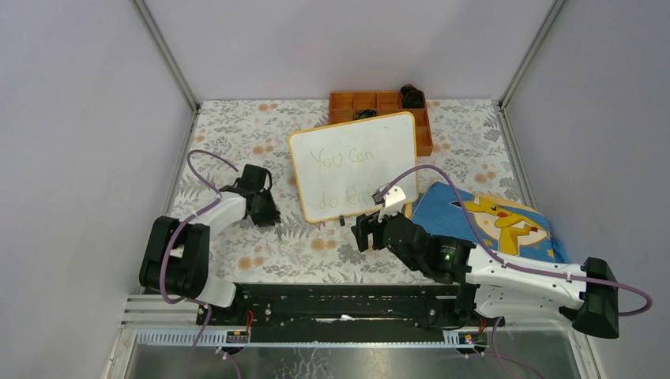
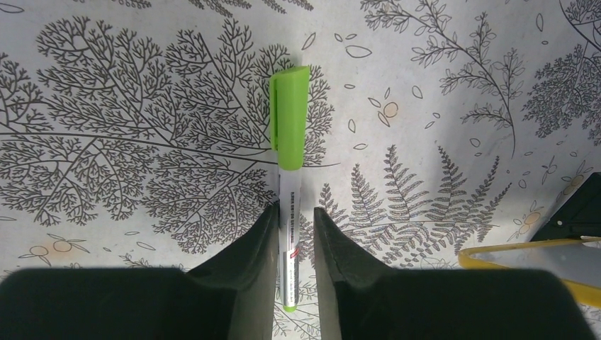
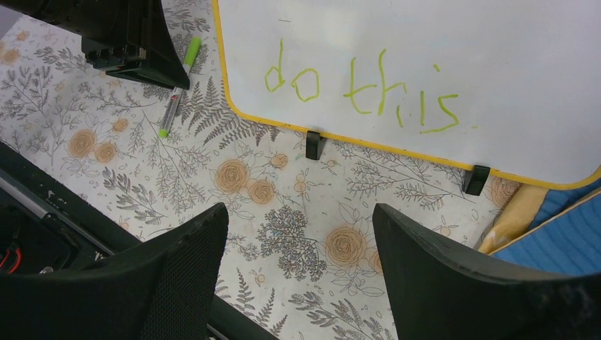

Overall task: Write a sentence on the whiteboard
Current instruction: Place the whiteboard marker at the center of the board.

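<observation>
The whiteboard with its orange-yellow frame lies at the table's centre, tilted. The sentence on it reads "You can do this" in light green, and "do this" fills the right wrist view. A green-capped marker lies flat on the floral cloth left of the board, also seen as a marker in the right wrist view. My left gripper straddles its barrel, open: a gap shows on the right side. My right gripper hovers open and empty below the board's near edge.
An orange compartment tray with a black object sits behind the board. A blue cartoon-print cloth lies right of the board, its edge near my right finger. Grey walls enclose the table.
</observation>
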Action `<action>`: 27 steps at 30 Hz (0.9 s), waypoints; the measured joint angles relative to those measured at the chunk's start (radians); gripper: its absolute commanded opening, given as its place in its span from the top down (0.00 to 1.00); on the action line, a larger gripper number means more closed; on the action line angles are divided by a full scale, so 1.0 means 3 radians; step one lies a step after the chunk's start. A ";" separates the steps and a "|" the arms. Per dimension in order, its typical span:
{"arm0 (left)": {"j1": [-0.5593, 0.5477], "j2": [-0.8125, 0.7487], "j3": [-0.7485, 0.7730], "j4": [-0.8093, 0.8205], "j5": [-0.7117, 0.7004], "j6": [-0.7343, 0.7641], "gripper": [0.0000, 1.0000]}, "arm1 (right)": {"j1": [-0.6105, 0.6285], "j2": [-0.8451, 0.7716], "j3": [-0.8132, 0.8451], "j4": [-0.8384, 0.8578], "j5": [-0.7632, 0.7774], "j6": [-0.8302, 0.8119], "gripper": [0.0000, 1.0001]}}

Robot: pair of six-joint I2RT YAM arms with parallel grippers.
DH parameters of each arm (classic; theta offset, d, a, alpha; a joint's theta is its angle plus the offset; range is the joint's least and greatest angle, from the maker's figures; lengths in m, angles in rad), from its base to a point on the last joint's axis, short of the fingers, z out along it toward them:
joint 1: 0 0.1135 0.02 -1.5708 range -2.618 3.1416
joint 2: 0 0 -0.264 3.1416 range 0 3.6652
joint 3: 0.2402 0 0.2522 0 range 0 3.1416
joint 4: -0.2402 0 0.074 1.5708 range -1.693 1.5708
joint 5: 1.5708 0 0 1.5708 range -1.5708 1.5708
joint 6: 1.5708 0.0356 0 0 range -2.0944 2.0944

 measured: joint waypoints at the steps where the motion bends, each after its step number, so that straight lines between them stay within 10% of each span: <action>1: -0.0008 0.0000 0.0001 0.0000 -0.0001 0.0001 0.69 | 0.0000 -0.0004 0.0000 -0.0003 -0.0001 0.0001 0.20; 27: -0.0037 -0.0626 0.0006 0.0042 -0.0217 -0.0001 0.47 | 0.0000 0.0025 0.0014 -0.0039 0.0015 0.0070 0.17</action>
